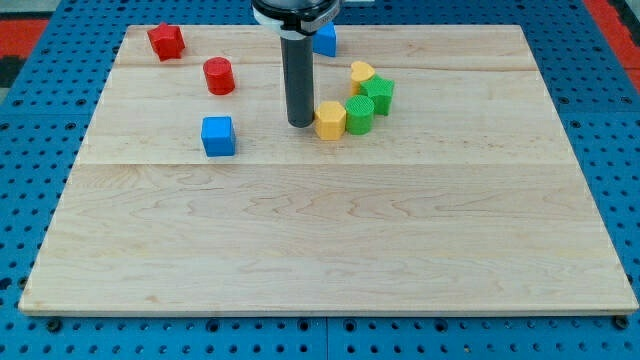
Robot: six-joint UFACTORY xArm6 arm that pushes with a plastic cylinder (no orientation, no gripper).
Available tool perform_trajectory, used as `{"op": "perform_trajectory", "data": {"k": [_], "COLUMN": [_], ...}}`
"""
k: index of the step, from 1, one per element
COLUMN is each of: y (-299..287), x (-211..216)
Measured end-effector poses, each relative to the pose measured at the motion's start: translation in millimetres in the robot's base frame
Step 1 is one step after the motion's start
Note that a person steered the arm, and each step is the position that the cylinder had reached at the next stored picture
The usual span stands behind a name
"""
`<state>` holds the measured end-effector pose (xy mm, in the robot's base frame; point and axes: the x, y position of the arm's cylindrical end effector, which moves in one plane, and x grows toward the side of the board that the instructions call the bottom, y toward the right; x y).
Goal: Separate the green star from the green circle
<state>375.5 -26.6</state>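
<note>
The arm has no jaws — only a rod, holding nothing; my tip (300, 123) sits just at nine o'clock of the yellow hexagon (331, 120). The green circle (359, 114) touches that hexagon, and the green star (379, 94) presses on the circle from one o'clock. Better to come round and wedge between the greens — pushing the hexagon likely shoves both across the worktop (320, 240).

You see the green star (379, 94) touching the green circle (359, 114) — star upper-right. Both lie flat, toward the view's top.
</note>
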Motion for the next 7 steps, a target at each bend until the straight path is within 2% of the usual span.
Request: {"op": "perform_trajectory", "data": {"k": [1,3,4,5,6,7], "y": [0.5,47.5,83.3,43.7,65.8,112.9], "x": [0.2,31.0,22.6,-5.0,-38.6,-49.0]}}
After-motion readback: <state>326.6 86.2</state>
